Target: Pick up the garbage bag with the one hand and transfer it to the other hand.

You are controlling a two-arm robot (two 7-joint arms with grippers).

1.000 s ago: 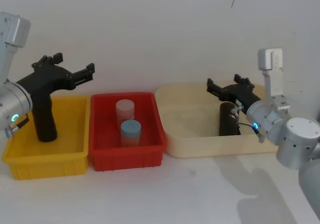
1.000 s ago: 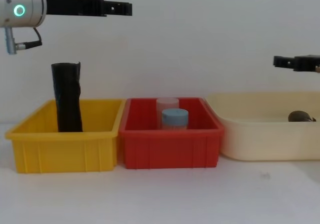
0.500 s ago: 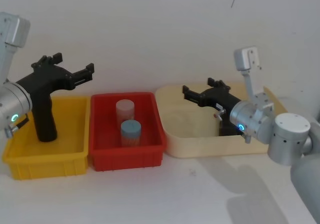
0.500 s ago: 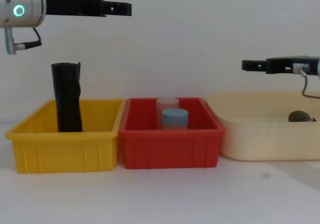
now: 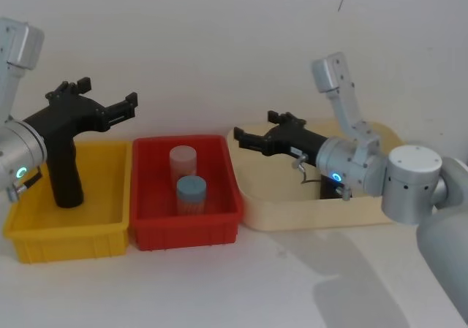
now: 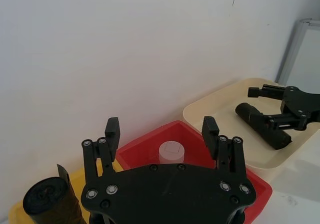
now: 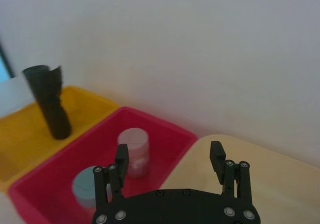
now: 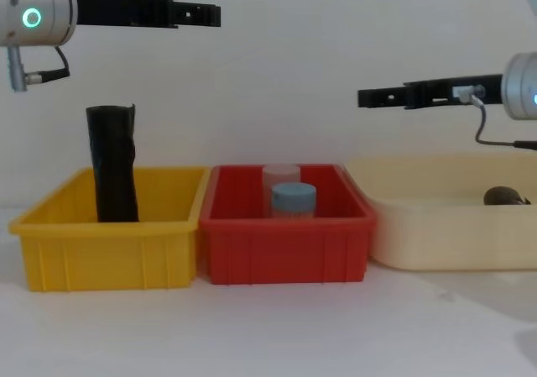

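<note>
The garbage bag (image 8: 113, 165) stands upright in the middle of the yellow bin (image 8: 109, 251); it is black and creased, with a loose flap at its top. It also appears in the head view (image 5: 64, 176) and both wrist views (image 6: 50, 204) (image 7: 50, 104). My left gripper (image 8: 205, 13), on the green-lit arm, hovers open well above the bag, with nothing between its fingers (image 5: 107, 94) (image 6: 161, 129). My right gripper (image 5: 257, 127), on the blue-lit arm, is open and empty above the left end of the cream tray (image 5: 263, 215), pointing toward the red bin (image 8: 369, 97) (image 7: 169, 155).
The red bin (image 8: 285, 243) in the middle holds a pale pink jar (image 5: 183, 160) and a blue-lidded jar (image 5: 191, 193). A stiff black roll (image 6: 262, 125) lies in the cream tray. A white wall stands close behind the bins. Bare white tabletop (image 5: 241, 284) lies in front.
My right arm has swung left and risen, carrying its open gripper from above the black roll to the tray's left end. The left arm and the bag have not moved.
</note>
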